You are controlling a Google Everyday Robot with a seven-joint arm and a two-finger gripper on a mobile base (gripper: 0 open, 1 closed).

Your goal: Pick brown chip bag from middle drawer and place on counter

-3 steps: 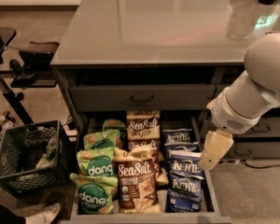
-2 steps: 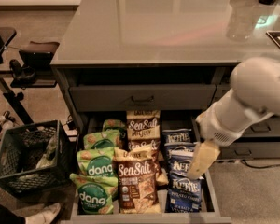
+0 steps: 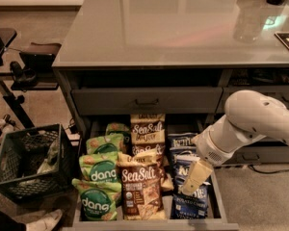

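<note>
The middle drawer is pulled open below the counter. A column of brown "Sea Salt" chip bags lies down its centre: one at the front, one at the back, another partly covered between them. Green "dang" bags lie on the left, blue "Kettle" bags on the right. My gripper hangs from the white arm over the blue bags, just right of the front brown bag. It holds nothing that I can see.
A shut grey drawer front with a bar handle sits above the open drawer. A dark plastic crate stands on the floor to the left, with a black stand behind it. A shoe shows at the bottom left.
The arm has swung left and down from the drawer's right side. The gripper now hangs lower, over the blue bags inside the drawer. The bags have not moved.
</note>
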